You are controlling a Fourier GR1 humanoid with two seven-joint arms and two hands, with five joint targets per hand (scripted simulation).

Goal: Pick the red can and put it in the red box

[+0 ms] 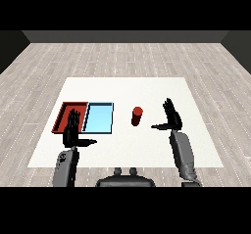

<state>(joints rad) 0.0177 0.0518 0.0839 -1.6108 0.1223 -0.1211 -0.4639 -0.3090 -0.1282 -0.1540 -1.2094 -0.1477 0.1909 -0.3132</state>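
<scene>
Head view, single frame. I see the flat white rectangular counter [127,88] on a grey plank floor [122,57].

Task object: the small red cylindrical can [137,116] stands upright on the counter, a little right of the counter's middle and nearer the front edge than the back. Nothing touches it. It sits between the trays and my right hand, apart from both.

Trays: the shallow red rectangular tray [65,111] lies toward the counter's left edge, with the shallow light blue rectangular tray [100,118] just beside it on its right, long sides together. I see nothing inside the blue tray; part of the red tray's floor is covered by my left hand, so I cannot say for that part.

Left hand [72,131]: black, on its grey forearm [66,167] coming up from the front-left corner of the counter. Its fingers [73,116] are straight and point away from me, overlapping the front part of the red tray in this view; the thumb sticks out to the right. It holds nothing.

Right hand [172,120]: black, on the right grey forearm [184,154], over the counter's right half, to the right of the can and clear of it. Fingers straight and spread upward, thumb pointing left toward the can. Holding nothing.
</scene>
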